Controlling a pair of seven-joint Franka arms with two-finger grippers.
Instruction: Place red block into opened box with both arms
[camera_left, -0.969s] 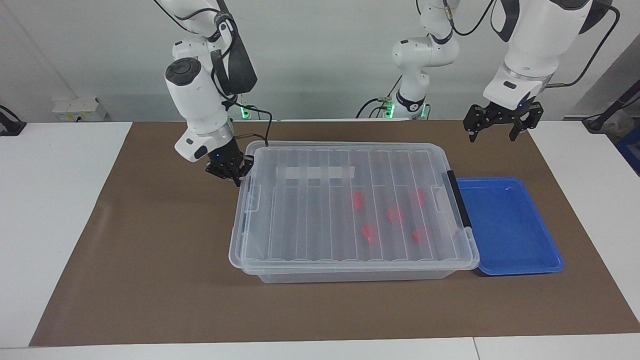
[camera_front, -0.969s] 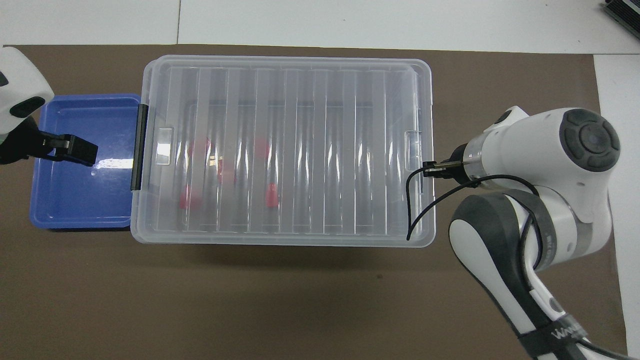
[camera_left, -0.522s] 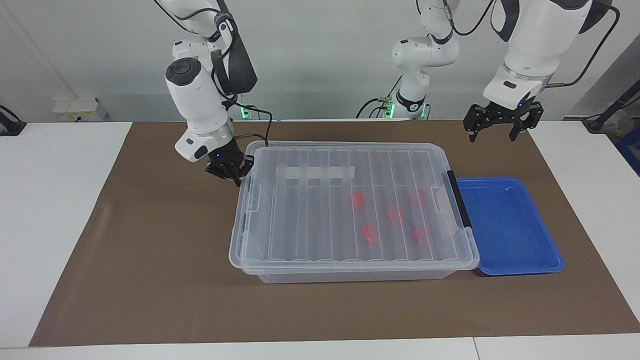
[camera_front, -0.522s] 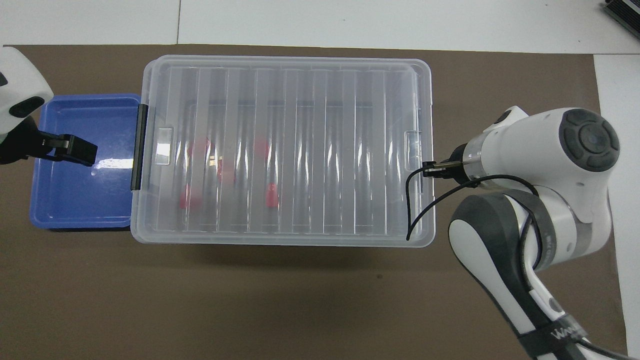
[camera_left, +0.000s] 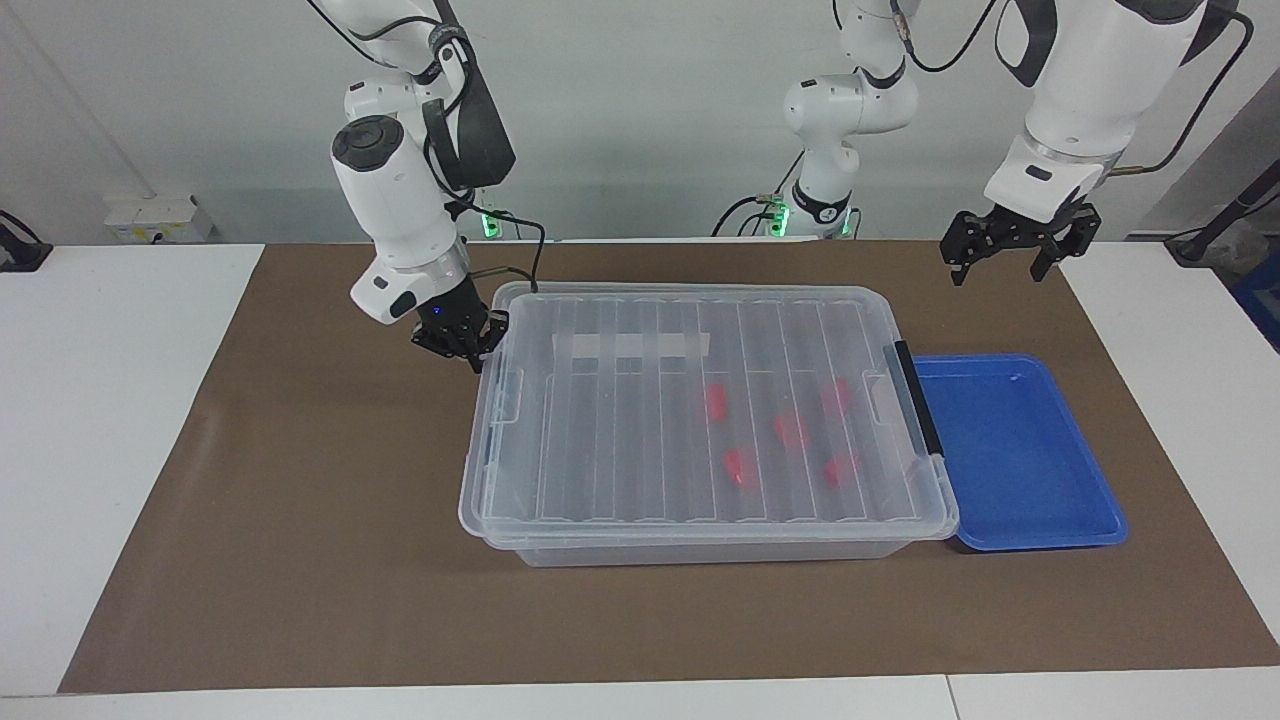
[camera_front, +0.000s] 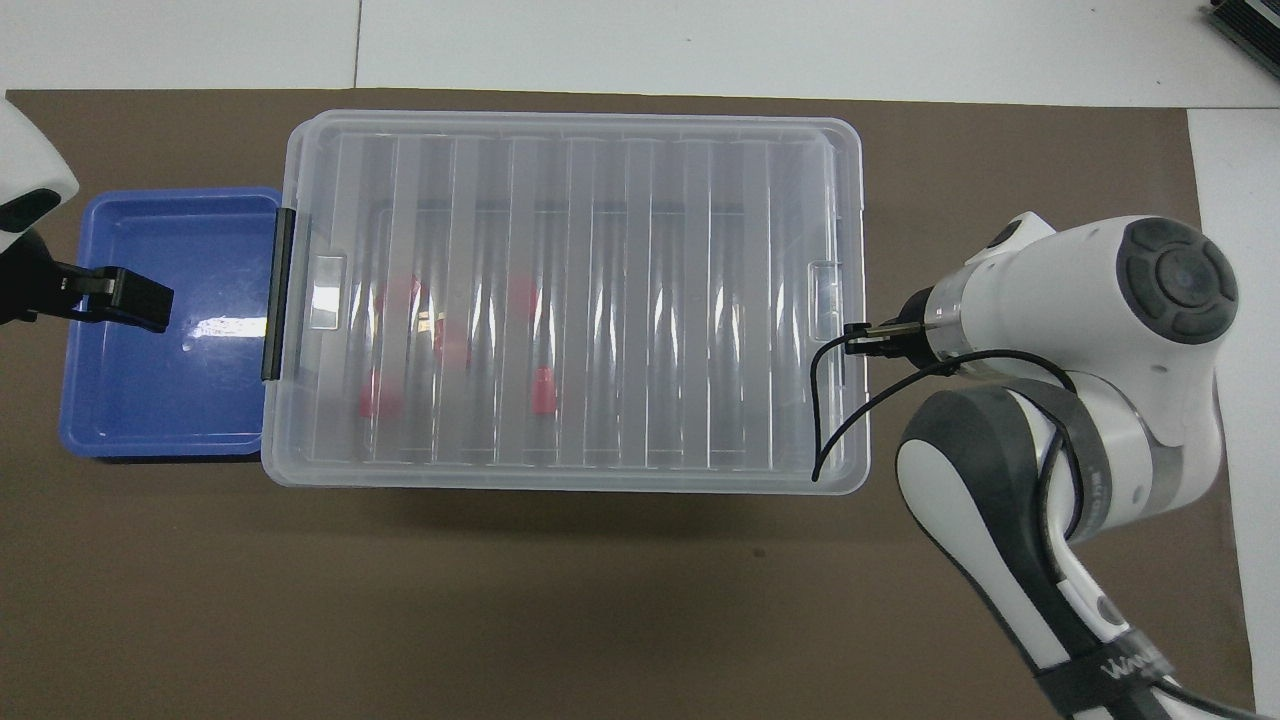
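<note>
Five red blocks (camera_left: 791, 430) lay inside the lidded box (camera_left: 700, 420), between the two pincers. At the box's end rim sat the right gripper (camera_left: 474, 352), fingertips together. Raised above the brown mat, near the blue tray (camera_left: 1020, 455), the left gripper (camera_left: 1005, 268) hung with fingers apart, holding nothing.

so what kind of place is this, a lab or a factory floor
Most likely a robotics lab: two white Franka arms at a white table under a brown mat, with a clear storage tub as a test prop.
</note>
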